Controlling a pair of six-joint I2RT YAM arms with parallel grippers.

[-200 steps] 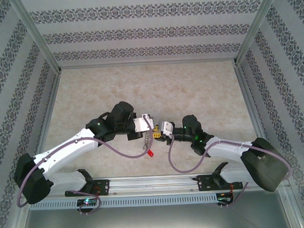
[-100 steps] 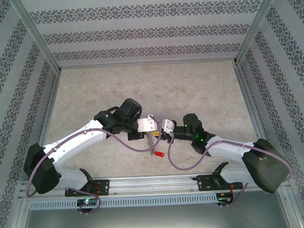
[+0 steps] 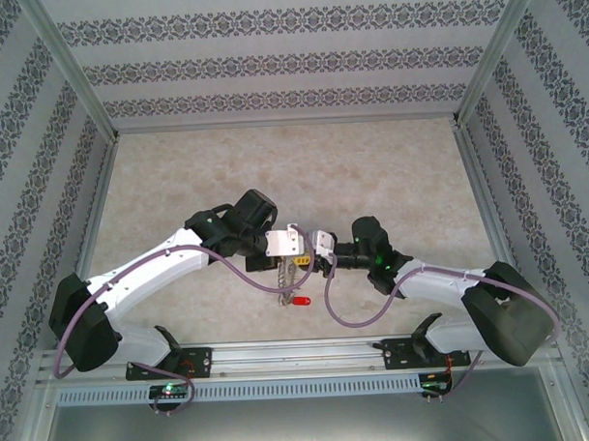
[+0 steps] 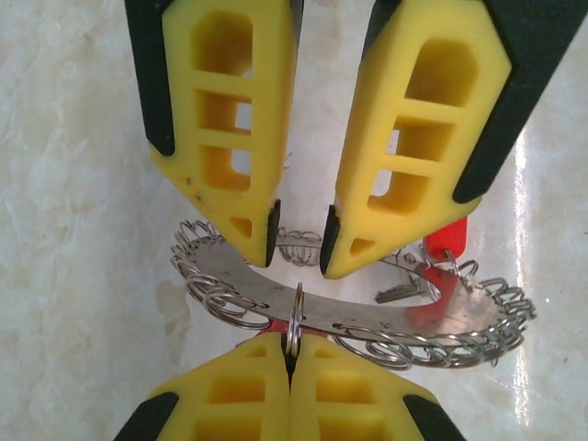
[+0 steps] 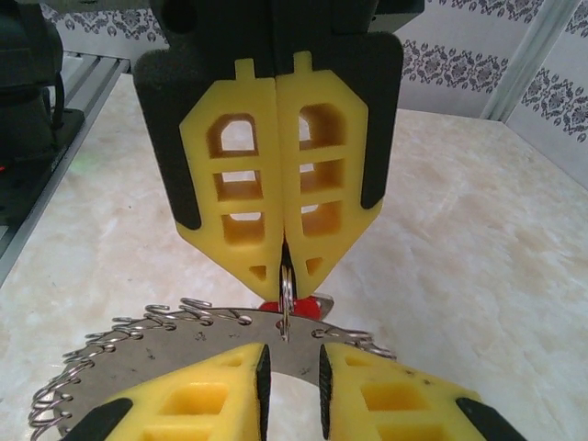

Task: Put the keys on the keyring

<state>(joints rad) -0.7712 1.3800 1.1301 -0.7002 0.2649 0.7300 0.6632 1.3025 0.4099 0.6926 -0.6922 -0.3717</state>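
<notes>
Top view: keyring [image 3: 289,272] is held between the two end effectors, at 6 o'clock from worktop [image 3: 370,169] centre. A red-headed key [image 3: 299,303] sits at 6 o'clock of it.

Left wrist view: left end effector [image 4: 290,354] is fully closed, pinching a small split ring [image 4: 295,317] at the keyring's curved plate. Right end effector [image 4: 300,243], at 12 o'clock, has a narrow gap and faces the small ring. It clamps nothing.
</notes>
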